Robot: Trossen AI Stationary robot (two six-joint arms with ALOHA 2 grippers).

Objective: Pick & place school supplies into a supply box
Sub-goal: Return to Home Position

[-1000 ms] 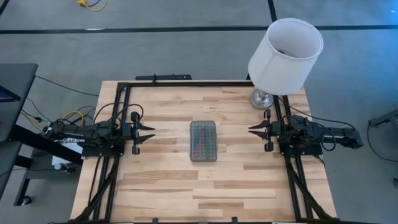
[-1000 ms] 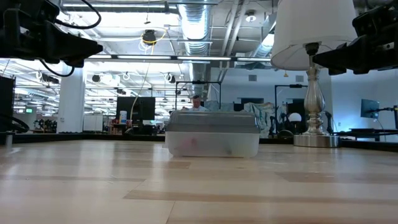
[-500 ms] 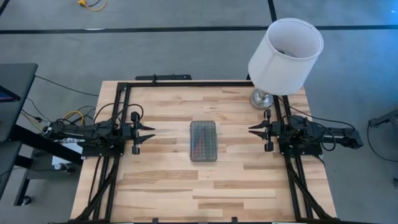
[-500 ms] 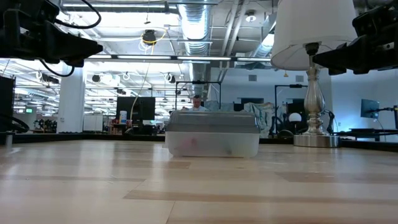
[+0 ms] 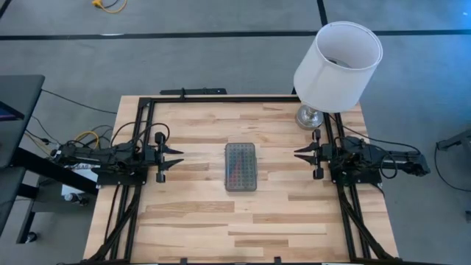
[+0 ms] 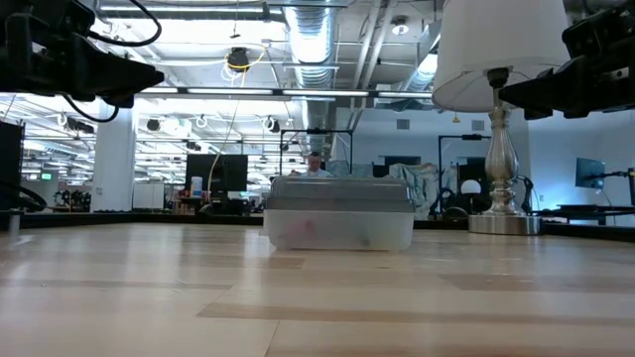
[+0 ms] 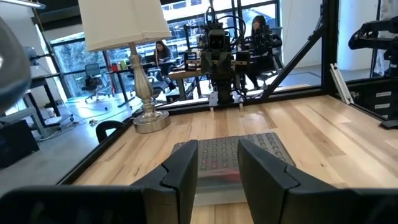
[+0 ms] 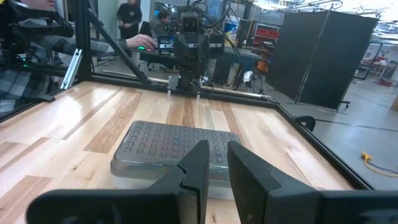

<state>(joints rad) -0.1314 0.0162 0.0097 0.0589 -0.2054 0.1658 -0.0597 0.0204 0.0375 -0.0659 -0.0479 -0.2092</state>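
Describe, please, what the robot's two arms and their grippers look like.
Both the left arm and the right arm are black, jointed and boxy, with thin black cables looping along them. A yellow cable lies by the left arm's base. The left gripper and the right gripper each have two dark, flat fingers narrowing toward the tips. No markings are visible.

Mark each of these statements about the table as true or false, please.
1. The supply box lies closed at the middle of the table. True.
2. The left gripper holds a pen. False: it is open and empty, apart from the box.
3. The lamp stands at a table corner on the right arm's side. True.
4. The right gripper touches the box. False: it is open and hangs well apart from it.
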